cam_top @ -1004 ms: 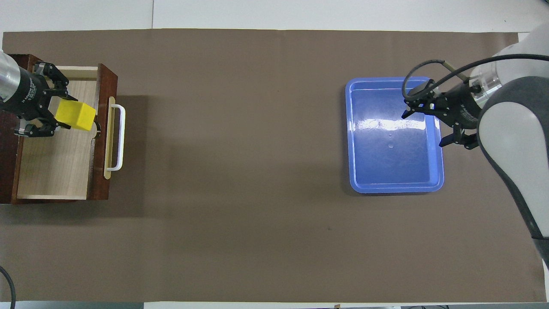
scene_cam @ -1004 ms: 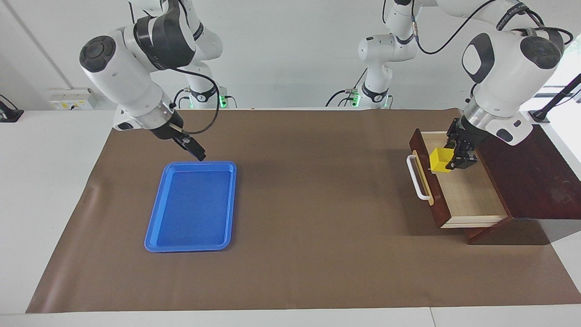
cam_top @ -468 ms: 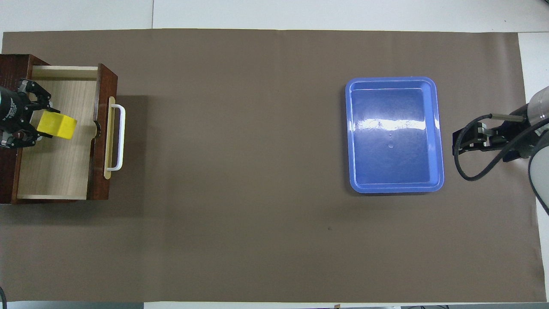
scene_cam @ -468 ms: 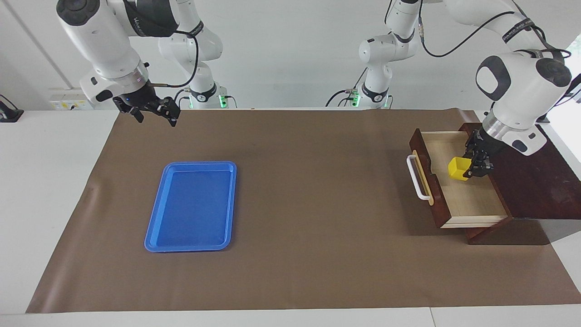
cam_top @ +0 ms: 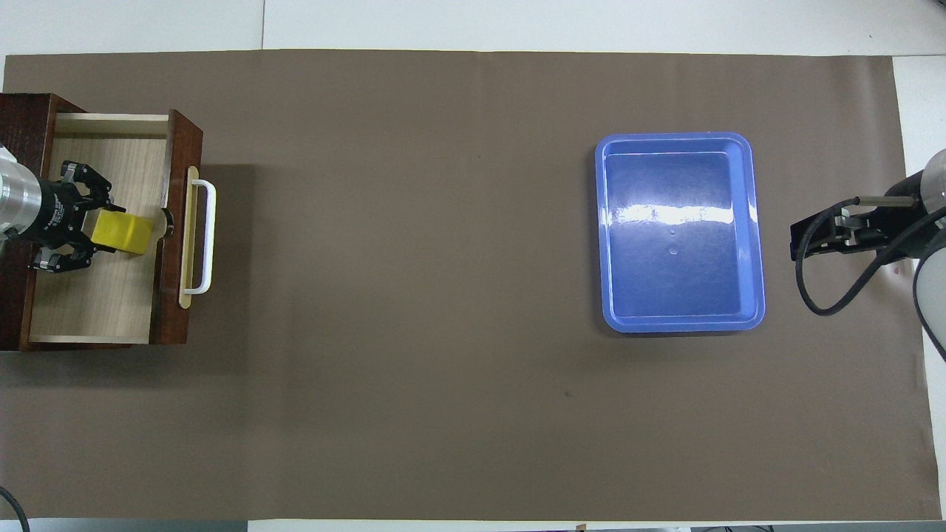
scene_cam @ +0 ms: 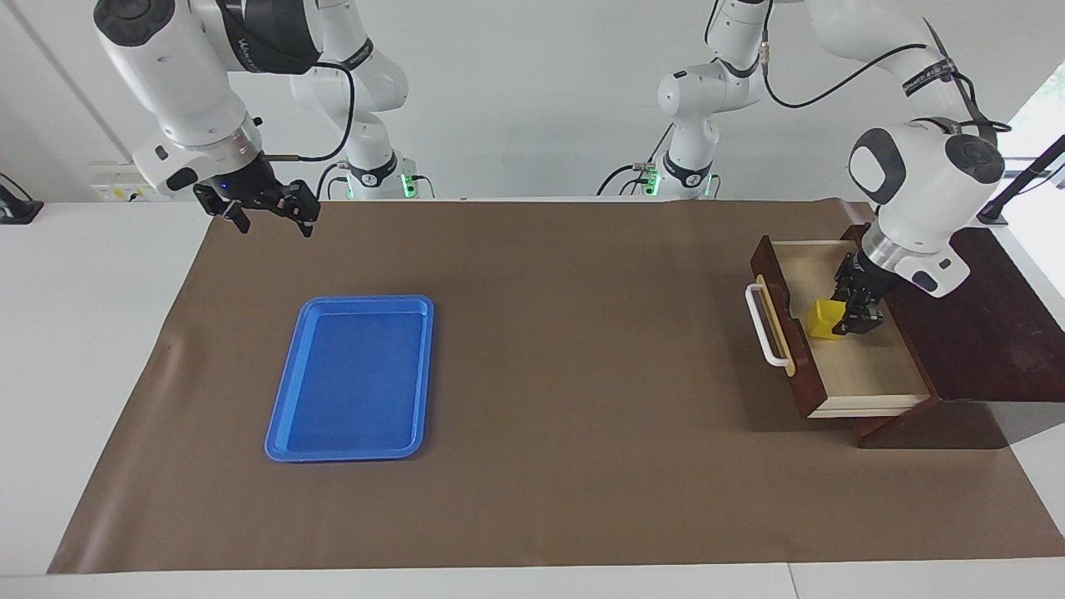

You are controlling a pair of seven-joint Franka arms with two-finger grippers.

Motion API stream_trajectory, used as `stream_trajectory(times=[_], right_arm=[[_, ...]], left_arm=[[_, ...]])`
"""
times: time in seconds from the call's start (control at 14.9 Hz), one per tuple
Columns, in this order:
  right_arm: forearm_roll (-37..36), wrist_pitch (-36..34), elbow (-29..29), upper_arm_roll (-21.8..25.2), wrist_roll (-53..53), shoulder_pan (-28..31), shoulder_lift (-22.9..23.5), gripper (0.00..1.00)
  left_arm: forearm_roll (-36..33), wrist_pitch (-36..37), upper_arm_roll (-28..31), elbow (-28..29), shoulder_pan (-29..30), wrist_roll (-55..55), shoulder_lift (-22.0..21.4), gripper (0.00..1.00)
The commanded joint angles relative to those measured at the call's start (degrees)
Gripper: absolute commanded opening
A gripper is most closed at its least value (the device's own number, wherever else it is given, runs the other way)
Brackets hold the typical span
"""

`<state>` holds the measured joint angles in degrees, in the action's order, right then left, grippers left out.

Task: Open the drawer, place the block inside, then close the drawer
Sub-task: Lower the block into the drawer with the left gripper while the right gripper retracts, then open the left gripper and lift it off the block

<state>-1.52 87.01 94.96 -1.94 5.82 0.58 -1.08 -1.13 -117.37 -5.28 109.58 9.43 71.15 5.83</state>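
A long table covered with a brown mat [scene_cam: 582, 374] fills both views. At the right of the facing view, and the left edge of the overhead view, a dark wooden box [scene_cam: 982, 333] holds the drawer [scene_cam: 857, 366], which is pulled fully out so its pale wood floor shows. Its white handle [scene_cam: 764, 324] points toward the middle of the table.

The left gripper [scene_cam: 849, 320] reaches down into the drawer, its fingers closed on the yellow block [scene_cam: 825, 319]. The block sits low inside the drawer, close to the drawer front, about halfway along it. Whether it rests on the floor cannot be told.

At the upper left of the facing view, the right gripper [scene_cam: 270, 218] hangs in the air over the mat's edge by the robots, fingers spread wide and holding nothing. In the overhead view it shows at the right edge [cam_top: 802, 247].

A blue tray [scene_cam: 349, 374] lies flat on the mat toward the right arm's end, lower left in the facing view.
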Motion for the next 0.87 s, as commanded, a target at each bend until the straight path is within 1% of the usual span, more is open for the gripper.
stream_trajectory(times=[0.0,0.07,0.13,0.2,0.27,0.47,0.54,0.6,0.67,0.8], right_arm=[[-0.94,1.14,1.19,-0.70,-1.07,0.39,-0.76,1.00],[-0.85,1.14,1.19,-0.70,-0.99,0.39,-0.76,1.00],[-0.85,1.14,1.19,-0.70,-0.99,0.39,-0.76,1.00],[-0.85,1.05,1.11,-0.70,-0.99,0.39,-0.76,1.00],[-0.85,0.79,1.11,-0.70,-1.07,0.39,-0.85,1.00],[-0.85,0.70,1.19,-0.70,-1.07,0.47,-0.85,1.00],[-0.85,0.70,1.19,-0.70,-1.07,0.65,-0.85,1.00],[-0.85,0.62,1.19,-0.70,-1.07,0.74,-0.85,1.00],[-0.85,0.70,1.19,-0.70,-1.07,0.74,-0.85,1.00],[-0.85,0.70,1.19,-0.70,-1.07,0.74,-0.85,1.00]], left_arm=[[0.61,-1.46,-0.08,2.65,0.15,2.15,-2.13,0.00],[0.61,-1.11,-0.08,2.31,-0.02,2.24,-1.96,0.16],[0.61,-0.67,-0.17,1.52,-0.20,2.68,-1.70,0.49],[0.61,0.38,-0.26,0.29,-0.37,2.94,-1.43,0.98],[0.61,2.04,-0.43,-1.55,-0.46,3.29,-1.26,1.00],[0.69,6.79,-0.69,-6.82,-1.17,6.18,-1.08,1.00],[1.65,7.94,-0.96,-8.67,-1.25,8.55,-0.99,1.00],[3.31,8.21,-0.96,-9.99,-2.82,12.05,-0.91,1.00],[3.24,7.69,-0.79,-9.65,-5.36,14.70,-0.90,1.00],[3.07,7.34,-0.78,-6.24,-9.15,15.42,-1.69,1.00]])
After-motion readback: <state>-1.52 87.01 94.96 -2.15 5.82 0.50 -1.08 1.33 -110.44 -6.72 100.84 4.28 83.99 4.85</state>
